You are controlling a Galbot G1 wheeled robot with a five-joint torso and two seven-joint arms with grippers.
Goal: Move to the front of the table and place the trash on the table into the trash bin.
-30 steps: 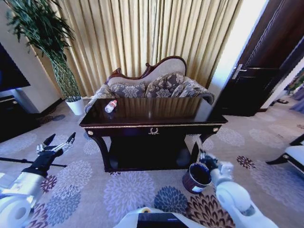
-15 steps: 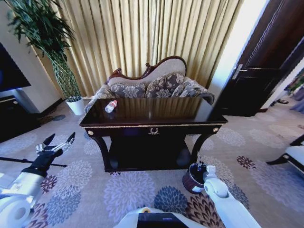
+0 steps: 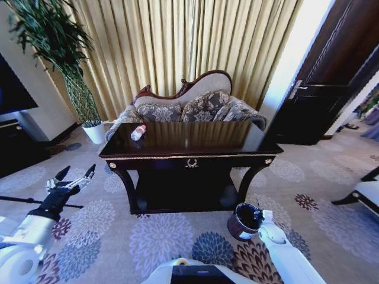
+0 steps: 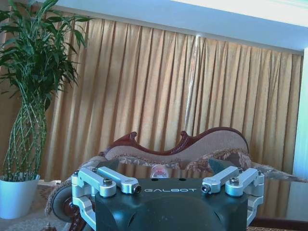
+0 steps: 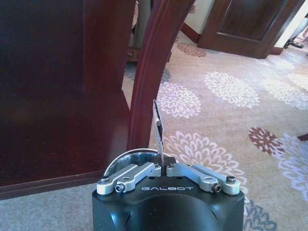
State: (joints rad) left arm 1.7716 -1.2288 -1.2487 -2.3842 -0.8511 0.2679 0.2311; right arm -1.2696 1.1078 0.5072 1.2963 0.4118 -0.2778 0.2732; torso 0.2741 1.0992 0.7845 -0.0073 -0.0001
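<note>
The dark glossy table [image 3: 189, 157] stands straight ahead, and a clear bottle [image 3: 138, 132] with a red cap lies on its left end. On the carpet by the table's right leg sits the round dark trash bin [image 3: 243, 222]. My right gripper [image 3: 259, 216] hangs at the bin's right rim. In the right wrist view the right gripper [image 5: 161, 166] is shut on a thin flat wrapper [image 5: 158, 126] that stands up from its fingers, beside the bin's rim [image 5: 118, 161]. My left gripper [image 3: 75, 174] is held open, low at the left and well short of the table.
A patterned sofa [image 3: 189, 106] stands behind the table before the gold curtains. At the back left is a tall plant in a white pot [image 3: 93, 131]. A dark door [image 3: 320, 100] is at the right, and a chair corner [image 3: 364, 195] at the far right. Flowered carpet lies in front.
My right arm has dropped lower in the picture and its gripper has shifted from above the bin toward its right rim. The left arm and the bottle have not moved.
</note>
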